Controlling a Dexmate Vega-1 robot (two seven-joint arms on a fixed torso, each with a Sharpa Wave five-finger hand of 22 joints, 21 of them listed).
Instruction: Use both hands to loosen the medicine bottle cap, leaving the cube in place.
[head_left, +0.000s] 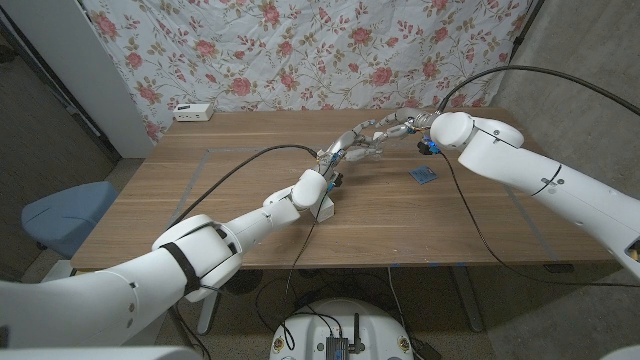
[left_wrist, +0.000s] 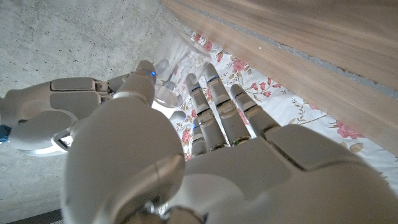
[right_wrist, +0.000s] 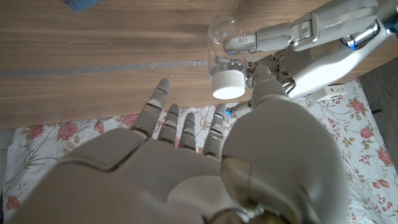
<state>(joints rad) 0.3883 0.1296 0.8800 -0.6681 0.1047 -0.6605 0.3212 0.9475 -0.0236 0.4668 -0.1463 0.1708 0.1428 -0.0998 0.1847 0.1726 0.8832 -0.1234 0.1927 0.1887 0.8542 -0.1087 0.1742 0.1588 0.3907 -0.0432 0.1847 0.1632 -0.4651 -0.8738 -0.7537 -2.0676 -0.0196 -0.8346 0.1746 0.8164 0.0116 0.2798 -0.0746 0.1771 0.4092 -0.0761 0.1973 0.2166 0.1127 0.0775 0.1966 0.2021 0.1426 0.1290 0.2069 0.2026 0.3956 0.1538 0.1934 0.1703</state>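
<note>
A clear medicine bottle (right_wrist: 221, 38) with a white cap (right_wrist: 227, 84) is held above the middle of the wooden table (head_left: 240, 200). My left hand (head_left: 345, 155) grips the bottle's body, its fingers (right_wrist: 273, 34) wrapped around it. My right hand (head_left: 395, 128) faces it from the far right with fingers spread; its thumb (right_wrist: 264, 78) is right beside the cap, and the other fingers are apart from it. In the left wrist view the bottle (left_wrist: 168, 90) sits past my left hand (left_wrist: 186, 149), with the right hand (left_wrist: 50, 112) beyond. A small flat blue square (head_left: 424, 176) lies on the table to the right.
A white power strip (head_left: 193, 111) lies at the table's far left edge, below the floral cloth (head_left: 300, 50). A blue chair (head_left: 60, 215) stands left of the table. Black cables run along both arms.
</note>
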